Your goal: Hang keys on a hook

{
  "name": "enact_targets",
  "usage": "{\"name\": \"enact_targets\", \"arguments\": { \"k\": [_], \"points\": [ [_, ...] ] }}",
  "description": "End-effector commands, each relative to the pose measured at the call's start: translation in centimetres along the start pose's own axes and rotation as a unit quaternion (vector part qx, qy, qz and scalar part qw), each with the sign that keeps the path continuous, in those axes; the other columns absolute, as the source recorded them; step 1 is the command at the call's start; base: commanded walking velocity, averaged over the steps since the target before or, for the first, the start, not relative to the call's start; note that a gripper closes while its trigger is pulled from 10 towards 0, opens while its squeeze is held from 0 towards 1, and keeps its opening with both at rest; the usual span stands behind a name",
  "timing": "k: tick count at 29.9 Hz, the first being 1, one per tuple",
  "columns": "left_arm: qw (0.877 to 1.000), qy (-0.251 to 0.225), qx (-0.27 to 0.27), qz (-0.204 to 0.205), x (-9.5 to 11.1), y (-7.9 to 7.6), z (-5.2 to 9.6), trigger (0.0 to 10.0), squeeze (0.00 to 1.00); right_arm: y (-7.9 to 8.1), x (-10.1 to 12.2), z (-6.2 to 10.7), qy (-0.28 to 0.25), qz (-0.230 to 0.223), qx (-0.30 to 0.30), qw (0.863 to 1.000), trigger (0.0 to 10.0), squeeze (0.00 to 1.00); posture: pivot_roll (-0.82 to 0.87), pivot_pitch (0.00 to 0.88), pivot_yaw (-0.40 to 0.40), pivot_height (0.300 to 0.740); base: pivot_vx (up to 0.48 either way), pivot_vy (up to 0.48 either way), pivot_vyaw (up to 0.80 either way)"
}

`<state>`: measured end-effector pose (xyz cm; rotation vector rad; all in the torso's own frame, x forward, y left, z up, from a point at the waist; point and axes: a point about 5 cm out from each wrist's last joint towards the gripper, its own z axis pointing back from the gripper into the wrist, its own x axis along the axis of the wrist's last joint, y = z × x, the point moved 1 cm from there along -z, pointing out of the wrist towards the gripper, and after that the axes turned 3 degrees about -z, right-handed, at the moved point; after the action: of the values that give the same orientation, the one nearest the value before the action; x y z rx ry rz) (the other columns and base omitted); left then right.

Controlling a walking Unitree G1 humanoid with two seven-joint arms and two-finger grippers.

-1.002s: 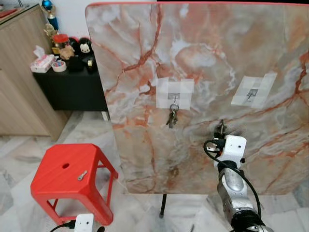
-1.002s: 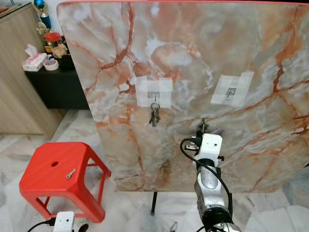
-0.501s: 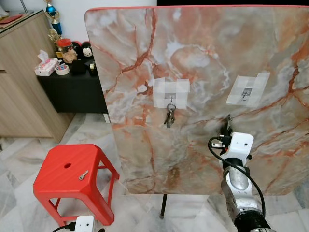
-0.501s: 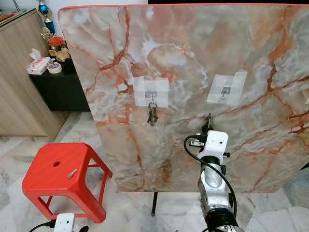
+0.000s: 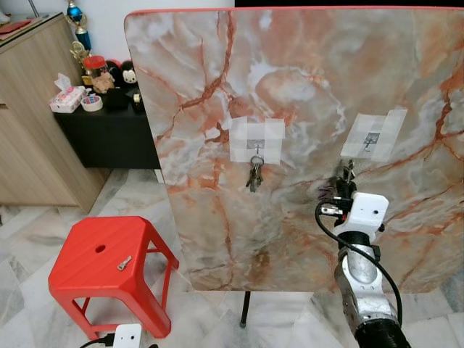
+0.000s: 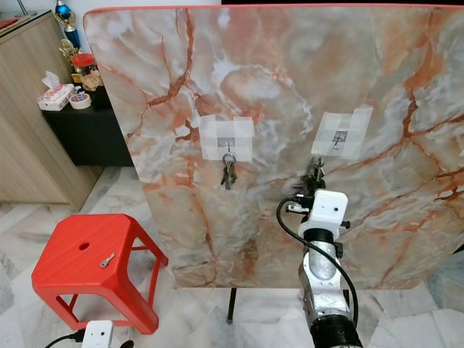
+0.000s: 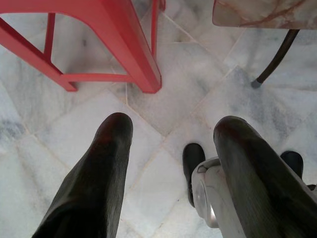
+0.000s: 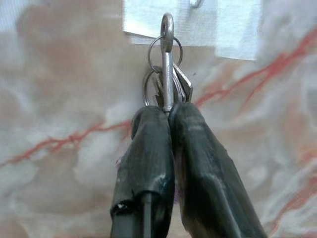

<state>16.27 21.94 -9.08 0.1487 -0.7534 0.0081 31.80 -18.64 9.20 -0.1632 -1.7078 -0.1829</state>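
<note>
Reaching up at the slab (image 5: 304,94), the right hand (image 8: 166,111) was clamped on a bunch of keys (image 8: 166,82) — its two black fingers (image 8: 148,148) pressed together with the keys sticking out past the tips. In the wrist view the topmost key's eye sat just below the right hook (image 8: 196,3) on its white tape patch (image 8: 233,29), close to it but not over it. From the head, the hand stood close under that patch (image 5: 373,136) on the marble-patterned slab, which stood upright like a wall. A second bunch of keys (image 5: 254,174) already hung from the left hook (image 5: 257,150), taped well apart from the right one. To the robot's left a red stool (image 5: 105,264) stood on the marble floor (image 5: 29,239) with a small silvery object (image 5: 124,262) lying on its seat; what it was could not be told. The left hand (image 7: 168,163) hung low over the floor beside the stool's legs, its fingers (image 7: 99,173) spread apart and holding nothing. Farther back a dark desk (image 5: 101,130) carried tissues, tape and small figures — beside a wooden cabinet (image 5: 29,109).
</note>
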Motion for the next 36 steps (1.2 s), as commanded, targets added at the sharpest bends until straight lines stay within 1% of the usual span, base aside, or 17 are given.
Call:
{"name": "enact_targets", "arguments": {
  "k": [1, 5, 10, 14, 17, 24, 36],
  "points": [
    [1.000, 0.014, -0.008, -0.013, -0.6, -0.1, 0.2, 10.0, 0.00, -0.5, 0.9, -0.1, -0.018, -0.001, -0.020, 1.000, 10.0, 0.00, 0.01, 0.000, 0.019, 0.740, 0.000, 0.000, 0.00],
    [1.000, 0.017, -0.009, -0.016, -0.8, -0.1, 0.2, 10.0, 0.00, -0.7, 1.2, -0.1, -0.019, -0.002, -0.025, 0.999, 10.0, 0.00, 0.00, 0.000, 0.021, 0.740, 0.000, 0.000, 0.00],
    [1.000, 0.013, -0.006, -0.014, -0.8, 0.1, 0.3, 10.0, 0.00, -0.4, 2.3, -1.0, -0.036, -0.005, -0.021, 0.999, 10.0, 0.00, 0.01, 0.000, 0.023, 0.740, 0.000, 0.000, 0.00],
    [1.000, 0.014, -0.005, -0.013, -0.8, 0.2, 0.3, 10.0, 0.00, -0.5, 2.6, -1.2, -0.036, -0.005, -0.025, 0.999, 10.0, 0.00, 0.02, 0.000, 0.017, 0.740, 0.000, 0.000, 0.00],
    [1.000, 0.019, 0.002, -0.011, -1.1, 0.6, 0.4, 10.0, 0.00, -0.6, 3.0, -1.7, -0.038, -0.002, -0.026, 0.999, 10.0, 0.00, 0.02, 0.000, 0.013, 0.740, 0.000, 0.000, 0.00],
    [1.000, 0.019, 0.006, -0.010, -1.0, 0.9, 0.4, 10.0, 0.00, -0.7, 3.4, -2.2, -0.038, 0.001, -0.029, 0.999, 10.0, 0.00, 0.02, 0.000, 0.007, 0.740, 0.000, 0.000, 0.00],
    [1.000, 0.017, 0.010, -0.006, -0.9, 1.0, 0.3, 10.0, 0.00, -0.2, 3.4, -2.5, -0.028, -0.002, -0.020, 0.999, 10.0, 0.00, 0.03, 0.006, 0.006, 0.740, 0.000, 0.000, 0.00]
  ]
}}
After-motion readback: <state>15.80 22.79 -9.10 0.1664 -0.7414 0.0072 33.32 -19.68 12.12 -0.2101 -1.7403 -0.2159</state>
